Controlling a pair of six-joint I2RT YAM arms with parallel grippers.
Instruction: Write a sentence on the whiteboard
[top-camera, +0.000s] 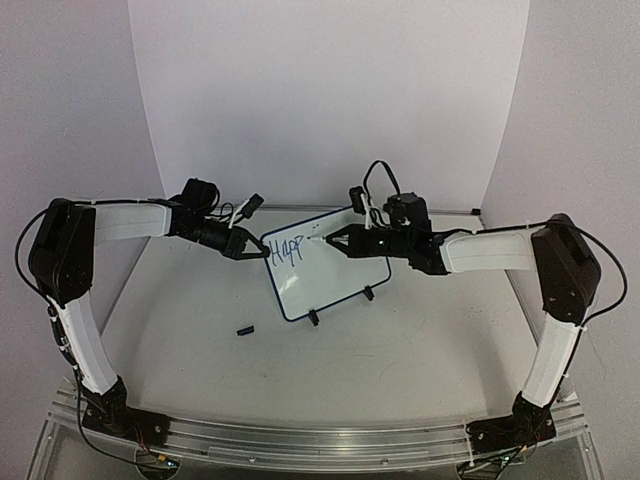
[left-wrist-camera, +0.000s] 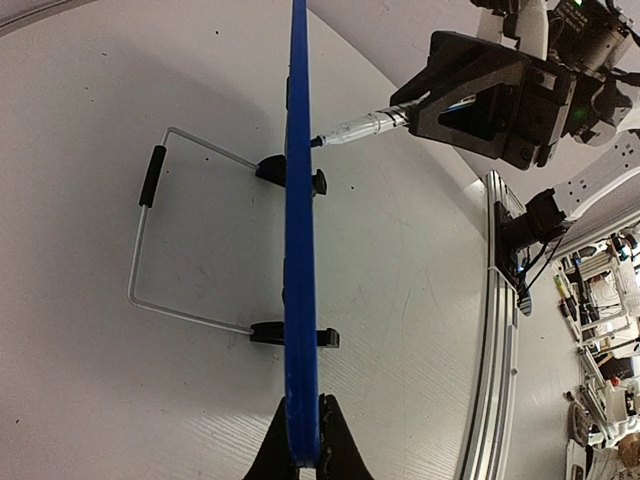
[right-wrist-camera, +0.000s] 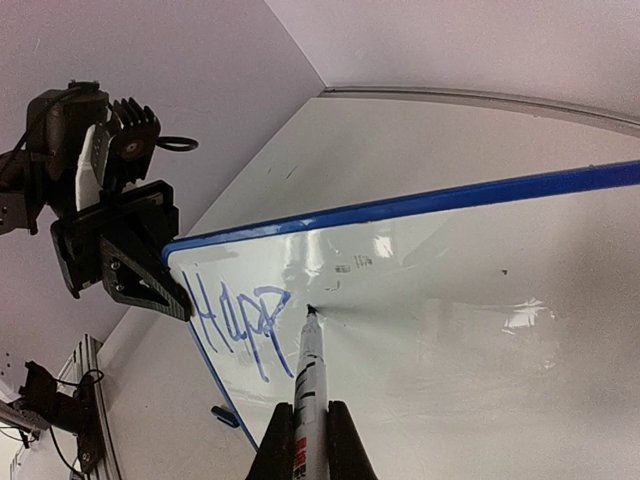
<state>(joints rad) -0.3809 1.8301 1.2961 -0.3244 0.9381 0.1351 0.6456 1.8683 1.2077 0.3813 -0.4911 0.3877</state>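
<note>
Noting the board (top-camera: 335, 275) standing on edge near the middle of the surface (top-camera: 420, 350), between the two arms, its written face turned toward the right arm. We see it propped on two black clip feet (top-camera: 313, 318) along its lower rim; the left wrist view also shows a bent wire stand (left-wrist-camera: 140, 250) lying on the surface behind it. Left claw (top-camera: 248, 247) is clenched on the board's left edge: in the left wrist view the blue rim runs straight down between the two fingers, which press it from both sides. Right claw (top-camera: 337, 238) is clenched on a slim marker (right-wrist-camera: 306, 365), held along the claw's axis with the tip pointing at the board. In the right wrist view the tip touches the white face just to the right of the last letter. The lettering (right-wrist-camera: 238, 318) reads "Happ" in thin dark blue, slanted, sitting in the upper left corner of the board next to the left claw's fingers. We log the rest of the white face as free of lettering, with only glare, a few small smudges and a dark speck on it. One small dark object (top-camera: 244, 329) lies on the surface, well apart from the board on the left arm's side; we cannot tell what it is.
</note>
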